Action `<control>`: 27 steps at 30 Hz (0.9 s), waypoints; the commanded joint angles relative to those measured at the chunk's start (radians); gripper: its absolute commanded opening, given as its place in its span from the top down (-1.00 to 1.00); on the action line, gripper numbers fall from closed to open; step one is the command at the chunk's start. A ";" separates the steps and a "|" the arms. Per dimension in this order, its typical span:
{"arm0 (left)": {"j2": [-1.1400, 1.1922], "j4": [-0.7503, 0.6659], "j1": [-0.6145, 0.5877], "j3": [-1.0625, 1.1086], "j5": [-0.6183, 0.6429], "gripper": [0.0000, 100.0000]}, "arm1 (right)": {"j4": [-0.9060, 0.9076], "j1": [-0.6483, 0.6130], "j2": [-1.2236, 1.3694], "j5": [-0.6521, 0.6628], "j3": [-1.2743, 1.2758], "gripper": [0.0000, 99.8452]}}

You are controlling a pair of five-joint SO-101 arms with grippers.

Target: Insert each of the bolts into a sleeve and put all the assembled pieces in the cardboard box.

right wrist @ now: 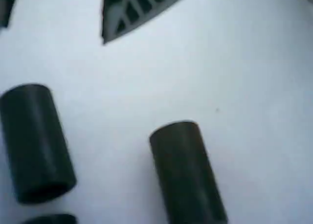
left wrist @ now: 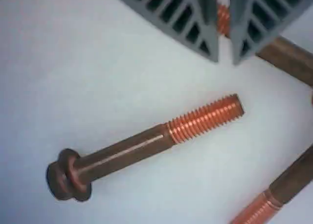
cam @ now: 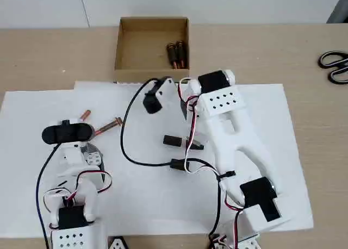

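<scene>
Left wrist view: left gripper (left wrist: 225, 55) jaws slightly open, empty; 3 loose bolts (left wrist: 146, 145) on paper (left wrist: 98, 62). Right gripper (right wrist: 54, 28) jaws apart, near sleeves (right wrist: 186, 170). Box (cam: 117, 42) holds 2 assembled pieces (cam: 176, 54).

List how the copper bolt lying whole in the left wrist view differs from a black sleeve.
The copper-coloured metal bolt is long and slim; the black cylindrical sleeve is short and thick. The bolt has a flanged head and threaded end; the sleeve is plain throughout. Both lie on their sides on the white sheet, unheld.
</scene>
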 commanded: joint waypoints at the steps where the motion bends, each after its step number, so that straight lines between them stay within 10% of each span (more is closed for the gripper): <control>1: -0.011 -0.018 -0.009 -0.004 -0.023 0.99 | -0.016 -0.024 -0.045 0.089 0.003 0.72; 27: -0.011 -0.037 -0.129 -0.001 -0.091 0.99 | -0.226 -0.160 0.142 0.172 0.017 0.72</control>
